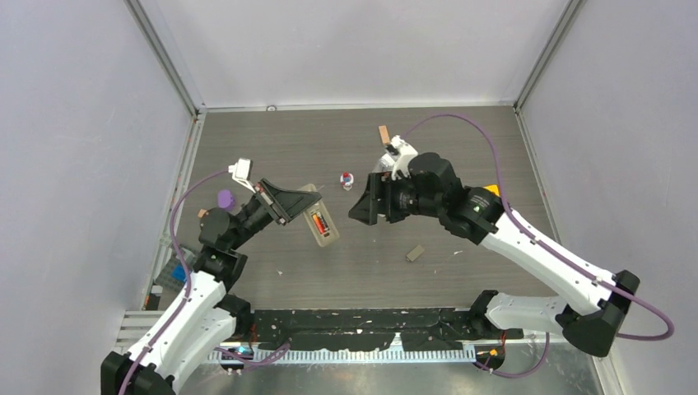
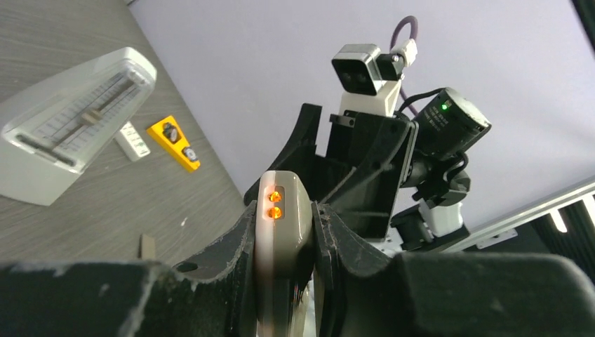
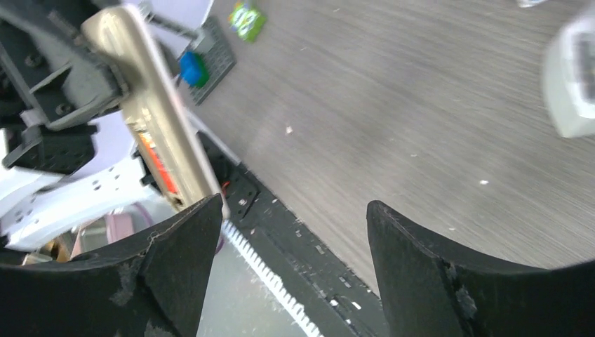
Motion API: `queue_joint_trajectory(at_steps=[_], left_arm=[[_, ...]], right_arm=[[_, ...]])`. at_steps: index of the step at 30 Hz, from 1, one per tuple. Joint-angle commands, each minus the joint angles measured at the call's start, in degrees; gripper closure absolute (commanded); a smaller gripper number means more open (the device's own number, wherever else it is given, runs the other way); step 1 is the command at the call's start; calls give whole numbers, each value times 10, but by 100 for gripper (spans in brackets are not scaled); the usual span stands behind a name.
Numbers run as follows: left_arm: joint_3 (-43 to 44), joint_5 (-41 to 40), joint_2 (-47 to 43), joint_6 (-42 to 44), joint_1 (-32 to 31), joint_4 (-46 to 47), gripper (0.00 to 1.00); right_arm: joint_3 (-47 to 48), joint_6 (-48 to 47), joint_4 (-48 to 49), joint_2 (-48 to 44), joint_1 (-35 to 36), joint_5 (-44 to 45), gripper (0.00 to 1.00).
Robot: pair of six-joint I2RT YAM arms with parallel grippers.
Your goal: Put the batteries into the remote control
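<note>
my left gripper (image 1: 298, 206) pinches the remote control (image 1: 319, 216) by its broad faces; stiff, light, slick plastic, i judge, so mid-body suits. right gripper (image 3: 291, 214) hangs spread, empty.

Tight in the middle, more room in front
The remote control (image 1: 321, 222), sticking out of the left gripper (image 1: 298, 207), is blocking the right gripper (image 1: 360, 206) — only a narrow gap is showing between them. A small block (image 1: 416, 253) is sitting on the table (image 1: 346, 276) nearby.
</note>
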Motion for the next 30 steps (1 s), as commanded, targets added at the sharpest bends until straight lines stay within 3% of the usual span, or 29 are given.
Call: queue_joint_trajectory(at_steps=[1,4,10,18,24,30], left_arm=[[21,6,-20,61,-1,-63,100],[17,0,-28,76,-1,-95,100],[10,-31,-42,98,-1,-171,100],[-18,-82,-24,80,-1,-223,100],[-77,-90,45,35,-5,-101,100],[-81,-90,139,80,-38,-4,100]], right_arm=[[-45,8,-8,-49,-25,73,20],[-77,18,-53,-51,-30,182,20],[-181,84,-97,-26,-37,301,20],[-256,132,-57,57,-56,309,20],[-277,173,-30,110,-71,306,20],[-281,222,-25,138,-79,316,26]])
